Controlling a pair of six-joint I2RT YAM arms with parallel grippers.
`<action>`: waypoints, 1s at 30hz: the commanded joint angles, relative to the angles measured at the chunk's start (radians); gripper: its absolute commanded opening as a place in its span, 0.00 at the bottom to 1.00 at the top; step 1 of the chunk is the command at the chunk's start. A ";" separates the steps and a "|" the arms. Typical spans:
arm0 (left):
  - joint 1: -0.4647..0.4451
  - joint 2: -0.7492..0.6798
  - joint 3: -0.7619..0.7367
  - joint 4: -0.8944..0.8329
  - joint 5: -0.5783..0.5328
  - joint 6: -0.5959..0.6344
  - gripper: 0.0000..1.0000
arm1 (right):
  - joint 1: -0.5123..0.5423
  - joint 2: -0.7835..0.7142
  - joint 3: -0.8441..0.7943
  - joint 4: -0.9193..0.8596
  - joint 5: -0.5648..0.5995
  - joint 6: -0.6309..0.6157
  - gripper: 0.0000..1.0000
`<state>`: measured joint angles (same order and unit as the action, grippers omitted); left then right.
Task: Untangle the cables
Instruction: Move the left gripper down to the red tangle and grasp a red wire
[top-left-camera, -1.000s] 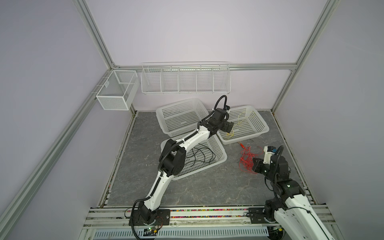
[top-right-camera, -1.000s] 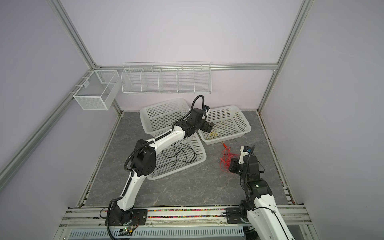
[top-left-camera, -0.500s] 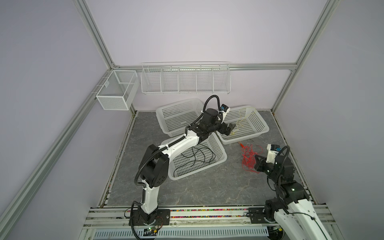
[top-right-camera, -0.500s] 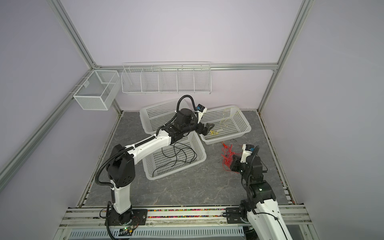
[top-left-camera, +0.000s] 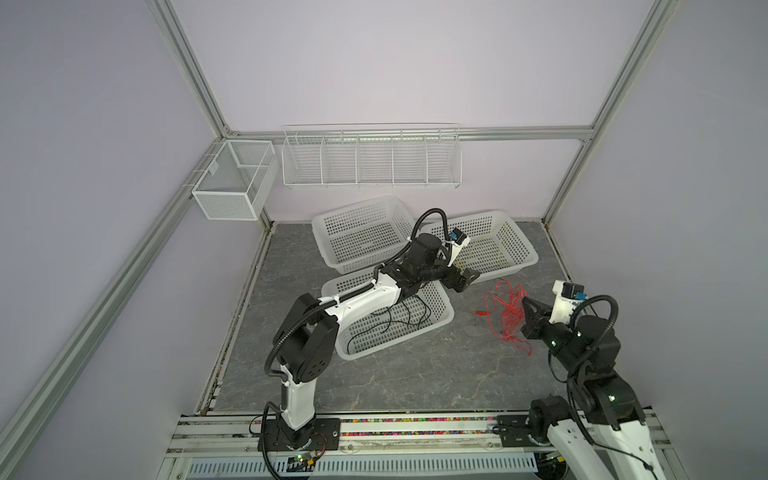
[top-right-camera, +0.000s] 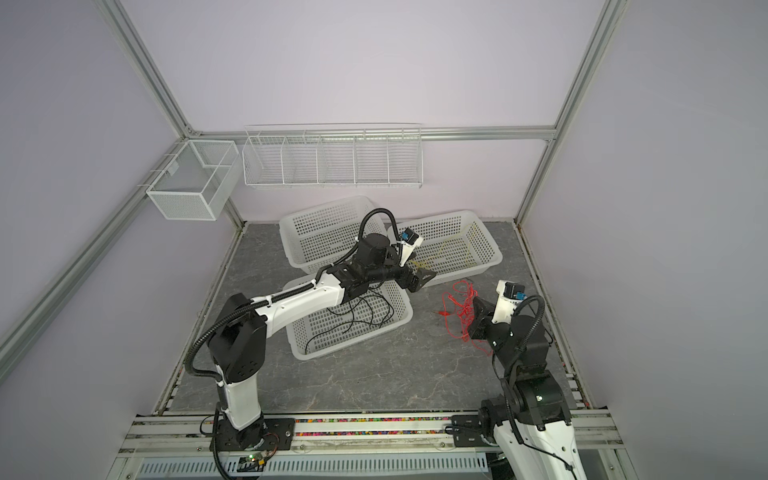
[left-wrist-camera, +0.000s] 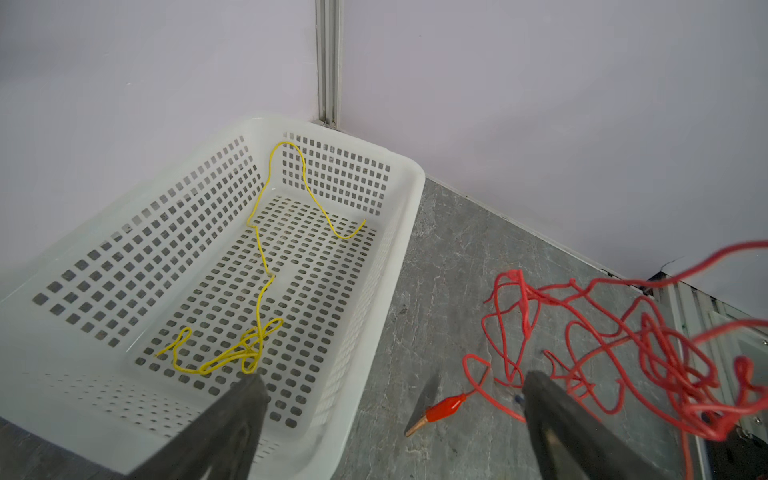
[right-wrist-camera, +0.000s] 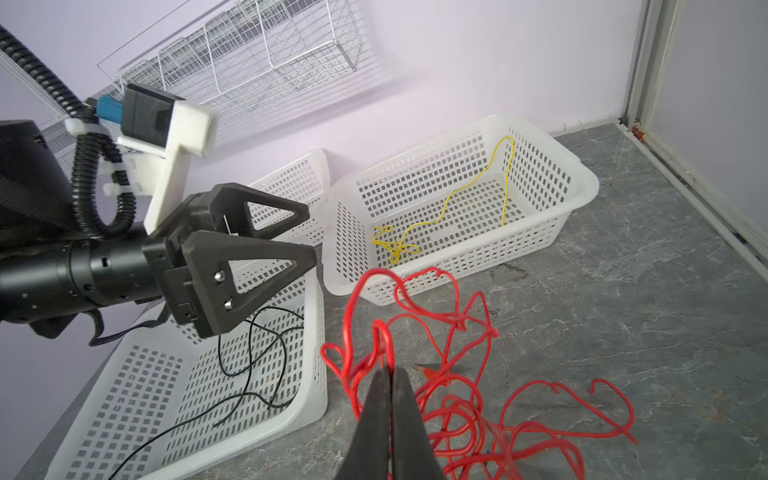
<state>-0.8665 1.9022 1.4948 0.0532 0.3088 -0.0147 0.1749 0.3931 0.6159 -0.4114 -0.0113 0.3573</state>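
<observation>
Three white baskets, two wall racks, two arms, one yellow cable, one red tangle, black cables uncounted.

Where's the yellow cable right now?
The yellow cable lies inside the white basket at the back right in both top views, near the back wall and just beyond the red cable tangle.

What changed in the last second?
The left gripper, open, drew back from over the basket with the yellow cable to its front rim, toward the red cables, elbow swinging left. The right gripper stayed shut on the red cables, drawing them to the right. Baskets, yellow cable and black cable unmoved.
</observation>
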 joint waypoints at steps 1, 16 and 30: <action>-0.008 -0.049 -0.029 0.051 0.041 0.001 0.95 | 0.003 -0.002 0.025 -0.021 0.020 -0.023 0.06; -0.067 -0.059 -0.160 0.082 0.112 0.052 0.92 | 0.003 0.016 0.088 0.013 0.081 0.008 0.06; -0.165 -0.020 -0.317 0.307 0.058 0.246 0.89 | 0.003 0.092 0.134 -0.023 0.199 0.106 0.06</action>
<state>-1.0248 1.8633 1.1790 0.2867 0.3897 0.1497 0.1749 0.4793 0.7242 -0.4450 0.1677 0.4423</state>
